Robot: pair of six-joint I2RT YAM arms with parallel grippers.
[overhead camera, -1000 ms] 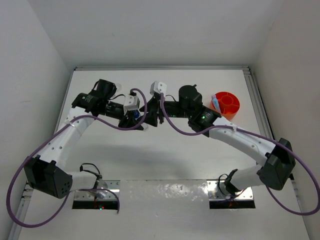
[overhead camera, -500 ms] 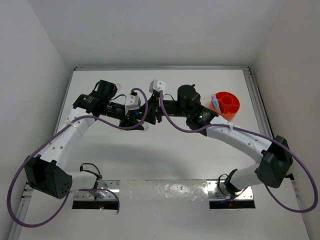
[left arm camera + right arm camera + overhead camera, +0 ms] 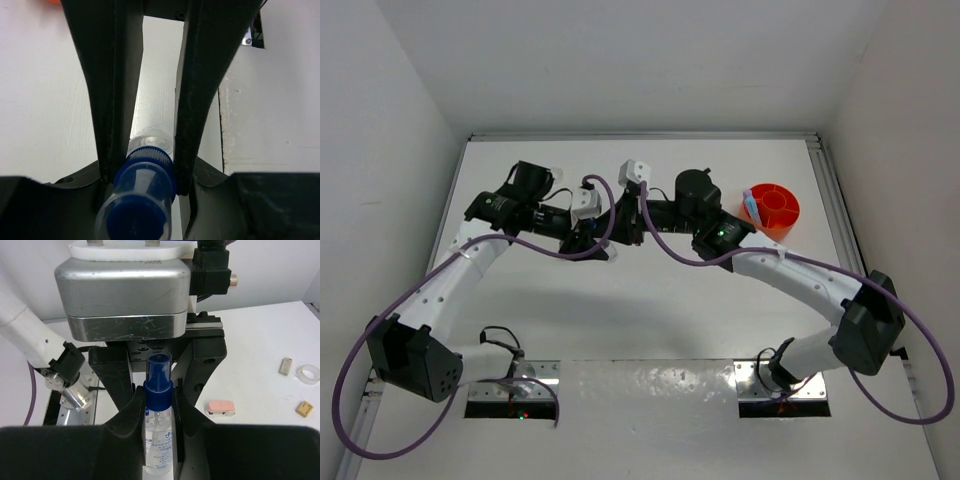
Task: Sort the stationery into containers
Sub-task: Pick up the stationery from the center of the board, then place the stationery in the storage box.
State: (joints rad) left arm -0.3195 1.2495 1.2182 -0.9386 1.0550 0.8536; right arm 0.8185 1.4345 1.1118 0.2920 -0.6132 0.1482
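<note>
Blue-capped bottle [image 3: 158,390] above mid-worktop [image 3: 620,320], gripped from both ends, left hand [image 3: 159,75] at its clear body, right hand [image 3: 158,412] clamped on its cap, blue label print too small to read, orange tub [image 3: 790,215] well apart on the right.

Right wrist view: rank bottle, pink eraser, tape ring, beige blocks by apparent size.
Largest: bottle, though it is nearest the camera.
Next: pink eraser and tape ring, about alike; the ring sits at the frame edge.
Smallest: beige blocks, the two alike.
</note>
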